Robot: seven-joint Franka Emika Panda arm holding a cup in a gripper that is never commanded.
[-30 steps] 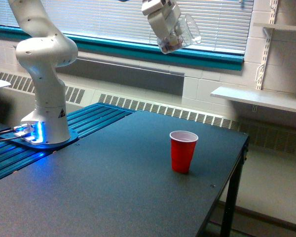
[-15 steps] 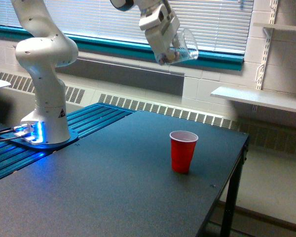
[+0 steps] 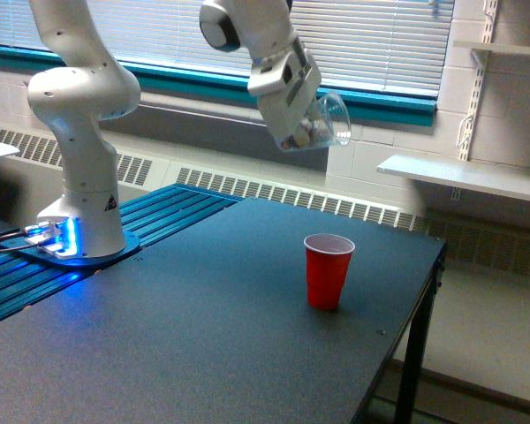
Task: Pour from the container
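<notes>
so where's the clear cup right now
In the exterior view, the clear cup is gripped and tilted, high above the table, up and slightly left of the red cup.

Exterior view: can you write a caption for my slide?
Robot gripper holds a tilted clear cup above a red cup on a dark table.

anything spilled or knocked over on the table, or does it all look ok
Nothing stands out. The red cup stands upright on the dark table, with no bits visible around it. The clear container is tilted in the gripper high above, its contents inside.
</notes>
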